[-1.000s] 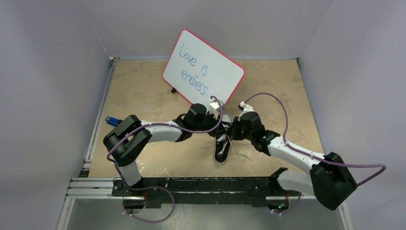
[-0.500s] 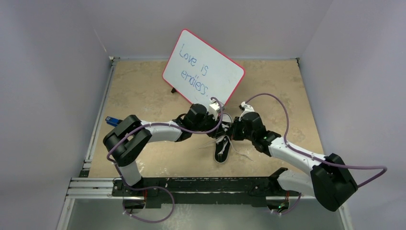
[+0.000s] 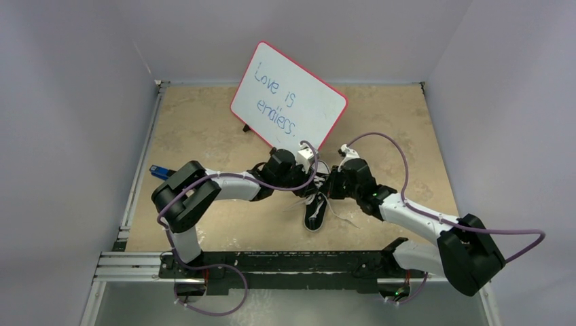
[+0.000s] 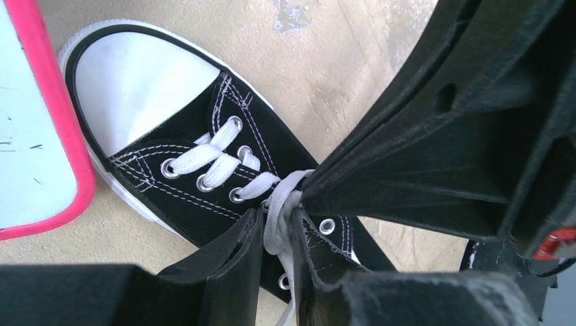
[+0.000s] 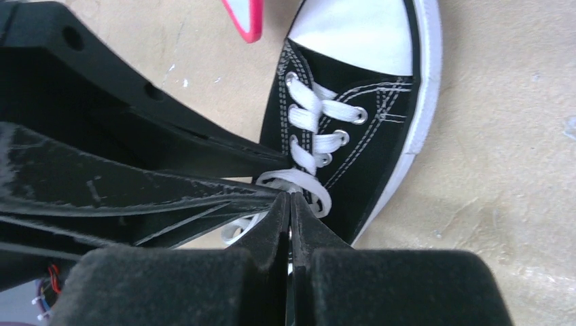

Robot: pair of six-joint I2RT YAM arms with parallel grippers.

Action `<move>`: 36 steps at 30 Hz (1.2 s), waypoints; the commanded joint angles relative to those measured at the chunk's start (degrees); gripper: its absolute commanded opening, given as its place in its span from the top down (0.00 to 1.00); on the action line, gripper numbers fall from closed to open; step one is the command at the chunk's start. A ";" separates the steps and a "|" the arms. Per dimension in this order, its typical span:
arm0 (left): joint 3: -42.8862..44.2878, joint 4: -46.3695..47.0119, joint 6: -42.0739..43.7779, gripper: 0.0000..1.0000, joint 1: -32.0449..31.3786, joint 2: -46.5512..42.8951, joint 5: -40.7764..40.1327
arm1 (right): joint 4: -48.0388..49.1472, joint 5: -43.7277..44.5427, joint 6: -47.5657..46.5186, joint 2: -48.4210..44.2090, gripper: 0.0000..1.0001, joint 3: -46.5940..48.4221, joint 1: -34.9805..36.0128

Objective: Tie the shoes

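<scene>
**Item:** one small low-top sneaker [image 3: 316, 209]. It is lying on its sole near the middle of the table [image 3: 204, 136]. Its toe is pointing away from the arm bases and sitting just beside the lower rim of the whiteboard [image 3: 289, 98].

**Upper:** black canvas with a matte weave, showing pale double stitching around the eyelet panels. The metal-ringed eyelets are glinting.

**Toe cap** [image 4: 142, 88]**:** smooth white rubber, rounded, edged by a thin black line above a white sole band.

**Laces** [image 4: 210, 153]**:** flat white woven tape, crossing through the front eyelets and bunching at mid-tongue. Loose ends are trailing onto the table beside the shoe.

**Left gripper** [image 4: 275, 231]**:** its black hard-plastic fingers are pinching one lace strand in a narrow gap above the tongue.

**Right gripper** [image 5: 289, 204]**:** its fingers are pressing tip to tip, nipping the lace where it is looping at the same crossing. The two grippers are meeting nose to nose over the shoe.

**Table:** tan, mottled, looking like stone.

**Whiteboard:** glossy white with rounded corners and a pink rim, standing tilted and carrying blue handwriting.

**Tool** [image 3: 157, 170]**:** small, blue and black, lying well apart at the table's left edge.
</scene>
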 commanded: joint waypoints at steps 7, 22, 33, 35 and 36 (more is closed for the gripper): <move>1.74 1.36 3.00 0.93 0.09 0.46 -2.56 | 0.96 -4.09 -0.20 -1.38 1.00 2.46 0.36; 1.99 -0.32 4.96 1.00 0.09 -0.93 -2.86 | -0.83 -34.41 -17.58 3.71 0.77 8.37 -18.30; 2.00 0.48 4.32 1.00 0.09 -0.44 -2.74 | -2.15 -41.32 -23.75 12.46 0.76 10.59 -18.46; 2.05 0.51 4.41 1.00 0.09 -0.44 -2.50 | -2.18 -42.05 -24.09 13.25 0.80 10.45 -18.42; 2.18 0.67 4.41 1.00 0.09 -0.44 -2.50 | -2.29 -42.20 -24.43 13.77 0.81 10.46 -18.44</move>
